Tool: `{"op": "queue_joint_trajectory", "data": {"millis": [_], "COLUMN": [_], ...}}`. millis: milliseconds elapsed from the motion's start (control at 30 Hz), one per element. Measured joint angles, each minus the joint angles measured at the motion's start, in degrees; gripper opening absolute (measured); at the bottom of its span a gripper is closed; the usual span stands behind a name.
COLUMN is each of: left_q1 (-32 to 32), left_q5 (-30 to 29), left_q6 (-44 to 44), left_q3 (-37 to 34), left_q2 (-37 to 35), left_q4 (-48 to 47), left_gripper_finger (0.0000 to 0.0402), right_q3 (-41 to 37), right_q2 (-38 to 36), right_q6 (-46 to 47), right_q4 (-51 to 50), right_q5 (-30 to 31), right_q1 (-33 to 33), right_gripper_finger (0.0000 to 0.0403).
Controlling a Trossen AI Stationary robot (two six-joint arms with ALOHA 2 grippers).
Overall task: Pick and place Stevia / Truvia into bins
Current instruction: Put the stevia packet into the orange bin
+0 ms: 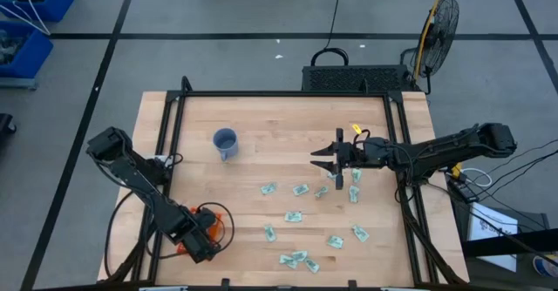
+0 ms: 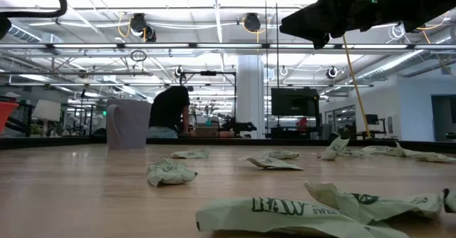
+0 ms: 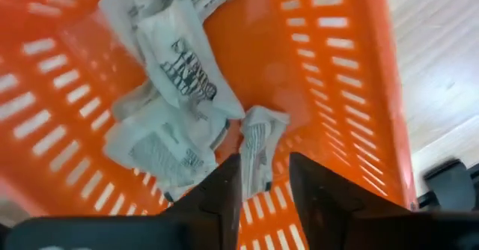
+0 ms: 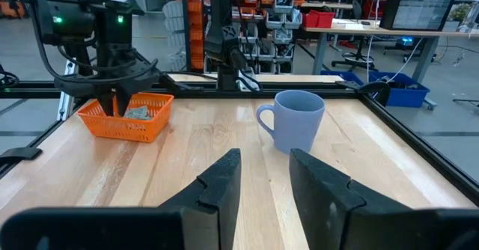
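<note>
We find the table [image 1: 244, 117] bearing a blue cup [image 1: 225, 142] and loose sachets [image 1: 301, 214] scattered over its right-centre and near side. The orange bin [image 1: 214, 224] sits at the near left corner, several sachets [image 3: 176, 70] inside. The left gripper [image 3: 266, 194] hangs over the bin, fingers parted with one sachet [image 3: 258, 141] between them. The right gripper [image 1: 327, 159] hovers mid-table above the loose sachets, fingers spread, holding nothing.

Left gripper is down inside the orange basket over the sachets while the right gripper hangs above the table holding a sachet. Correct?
Not quite: the right gripper holds nothing; the right wrist view shows an open gap between its fingers. The left gripper is inside the orange basket, over the sachets.
</note>
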Motion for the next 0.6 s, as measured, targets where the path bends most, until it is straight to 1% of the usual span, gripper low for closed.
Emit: {"op": "queue_joint_trajectory", "data": {"millis": [100,167,300,500,600], "left_q1": [0.3,1.1,3.4,7.3,9.3], "left_q5": [-3.1,-4.1,-0.9,4.7,5.4], "left_q6": [4.6,6.3,6.8,14.2,16.1], "left_q3": [0.0,0.0,0.0,0.0,0.0], "left_q2": [0.0,-0.2,-0.5,-0.5,-1.3], "left_q4": [0.0,0.2,0.9,0.4,0.2], "left_gripper_finger": [0.0133,0.0137,0.0136,0.0122,0.0118], "right_q3": [0.0,0.0,0.0,0.0,0.0], "right_q2": [0.0,0.0,0.0,0.0,0.0], "right_q6": [0.0,0.0,-0.2,-0.4,-0.4], "right_q4": [0.0,0.0,-0.1,-3.8,-6.9], "right_q5": [0.0,0.0,0.0,-0.1,-0.1], "right_q1": [0.0,0.0,0.0,0.0,0.0], "right_gripper_finger": [0.0109,0.0109,0.0109,0.0109,0.0109]}}
